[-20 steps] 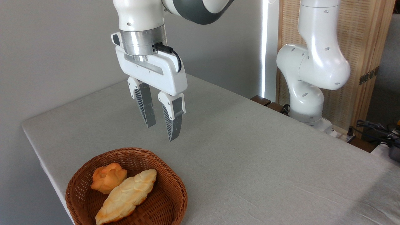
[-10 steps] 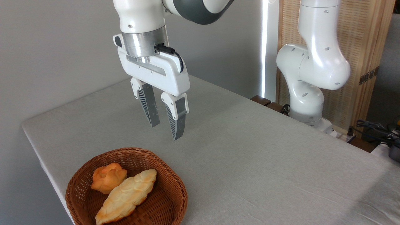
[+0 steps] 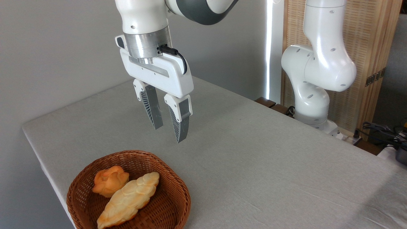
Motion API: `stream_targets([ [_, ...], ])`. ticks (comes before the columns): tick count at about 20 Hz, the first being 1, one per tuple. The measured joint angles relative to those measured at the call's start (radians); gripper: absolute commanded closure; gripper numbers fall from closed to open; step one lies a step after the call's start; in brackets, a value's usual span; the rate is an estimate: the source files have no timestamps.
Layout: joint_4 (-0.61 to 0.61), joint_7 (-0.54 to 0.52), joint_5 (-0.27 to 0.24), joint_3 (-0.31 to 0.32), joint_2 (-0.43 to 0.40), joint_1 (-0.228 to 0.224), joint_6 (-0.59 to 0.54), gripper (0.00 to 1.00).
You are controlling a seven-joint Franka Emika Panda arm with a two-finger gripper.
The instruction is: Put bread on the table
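Observation:
The bread (image 3: pixel 110 181), a small orange-golden bun with a lobed top, lies in the left part of a brown wicker basket (image 3: pixel 173 203) at the front left. Beside it, touching, lies a longer pale braided loaf (image 3: pixel 128 199). My gripper (image 3: pixel 168 135) hangs in the air above and behind the basket, well above the bun. Its fingers point down with a gap between them and hold nothing. The table (image 3: pixel 254 159) under it all is covered in light grey cloth.
The arm's white base (image 3: pixel 313 105) stands at the table's far right edge. Cables and a dark object (image 3: pixel 389 133) lie off the table at the right. The table's left edge runs close to the basket.
The gripper has shifted slightly to the right over the second, by a small amount. The fingers stay open. The bun and the loaf have not moved.

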Motion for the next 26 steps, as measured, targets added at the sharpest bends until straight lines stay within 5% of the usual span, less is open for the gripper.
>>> stream_targets([
  [10, -0.001, 0.031, 0.000, -0.008, 0.014, -0.006, 0.108, 0.00],
  [26, -0.004, 0.204, 0.000, -0.043, 0.235, -0.050, 0.510, 0.00],
])
